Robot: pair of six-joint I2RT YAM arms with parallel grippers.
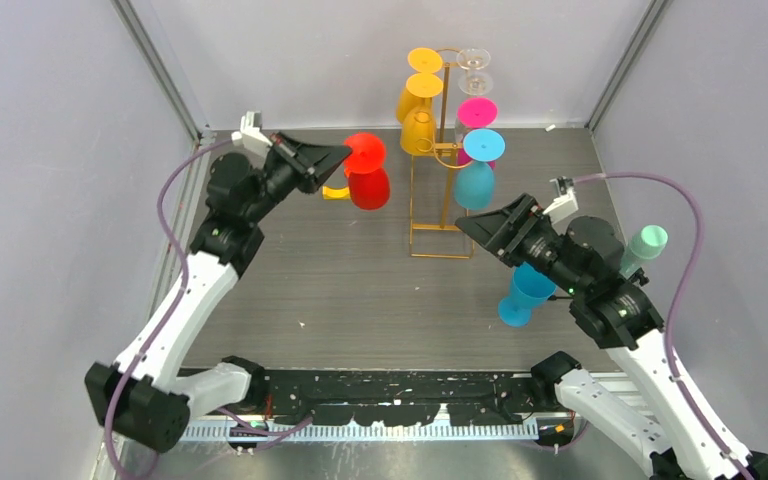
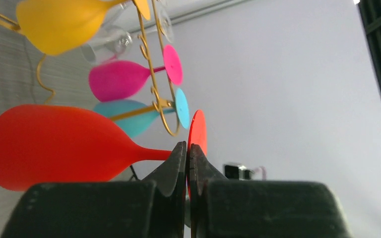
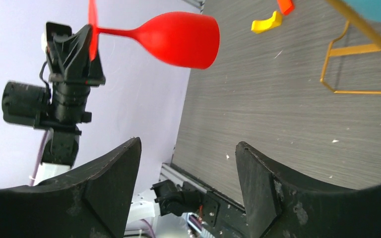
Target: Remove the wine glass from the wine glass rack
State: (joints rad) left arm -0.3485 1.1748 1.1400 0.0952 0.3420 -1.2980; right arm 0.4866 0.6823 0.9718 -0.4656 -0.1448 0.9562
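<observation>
The left fingers [image 2: 176,163] clamp the red glass [image 1: 368,185] by its foot, left of the rack [image 1: 440,256]. The right fingers [image 3: 114,173] gape wide, empty, near right of it

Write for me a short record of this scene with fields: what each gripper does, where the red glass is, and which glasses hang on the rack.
left gripper: shut on the foot of the red wine glass
right gripper: open, empty, near the rack's base
red wine glass: in the air, upside down, left of the wine glass rack, apart from it
on the rack: yellow glasses, clear glass, pink glass, blue glass
</observation>
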